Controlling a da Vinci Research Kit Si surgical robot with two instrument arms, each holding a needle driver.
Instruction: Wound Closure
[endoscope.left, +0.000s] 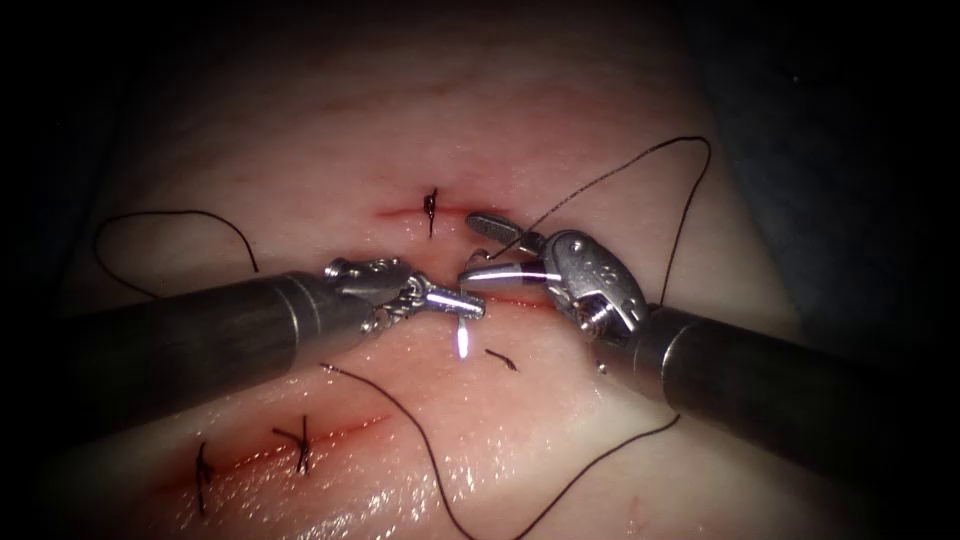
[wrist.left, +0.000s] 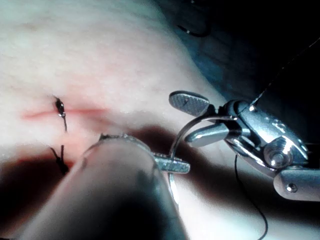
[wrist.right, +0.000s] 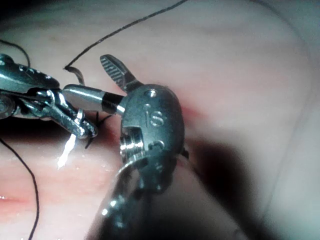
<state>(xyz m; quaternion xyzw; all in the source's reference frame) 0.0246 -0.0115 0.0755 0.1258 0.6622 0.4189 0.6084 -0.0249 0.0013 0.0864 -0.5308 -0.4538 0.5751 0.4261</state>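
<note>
My left tool (endoscope.left: 470, 308) comes in from the left, jaws shut on the curved needle (endoscope.left: 465, 340) near its middle. The needle's bright tip points down over the tissue (endoscope.left: 560, 110), just below the red cut (endoscope.left: 525, 300); I see no part of it buried. Its rear half arcs up between the open jaws of my right tool (endoscope.left: 470, 250), which straddle it without gripping. The left wrist view shows the needle (wrist.left: 181, 131) running from the left jaws (wrist.left: 180, 167) to the right tool (wrist.left: 182, 120). Dark thread (endoscope.left: 690, 190) leaves the needle's tail and loops up to the right.
A tied stitch (endoscope.left: 431, 207) sits on the upper red line, and two more stitches (endoscope.left: 302, 445) cross the cut at lower left. A short cut end of thread (endoscope.left: 503, 360) lies below the needle. Slack thread (endoscope.left: 440, 490) trails across the wet tissue; another loop (endoscope.left: 180, 214) lies at left.
</note>
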